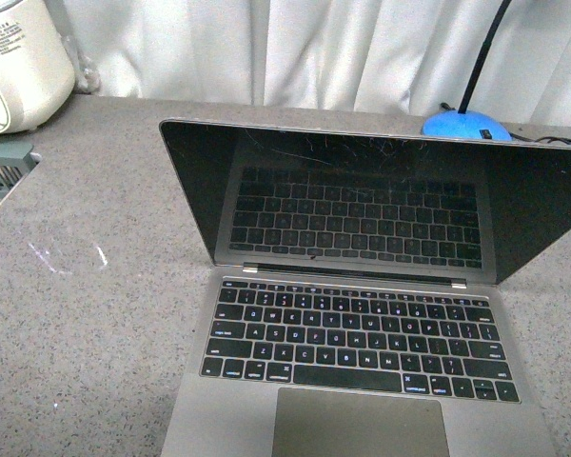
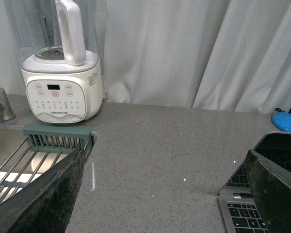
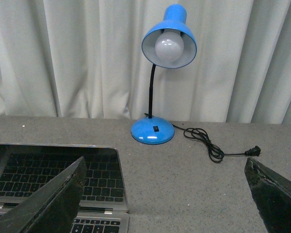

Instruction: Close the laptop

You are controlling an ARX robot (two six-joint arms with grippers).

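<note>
I see the laptop open on the grey counter, straight ahead of the body camera, its screen tilted slightly back (glossy, and mirroring the keys). My left gripper has its jaws spread wide, holding nothing. My right gripper is likewise spread and empty. A blue lamp stands behind the laptop's right side.

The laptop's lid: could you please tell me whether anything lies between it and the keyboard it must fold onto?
Nothing visible does: the laptop's keyboard and trackpad lie bare beneath the open screen.
</note>
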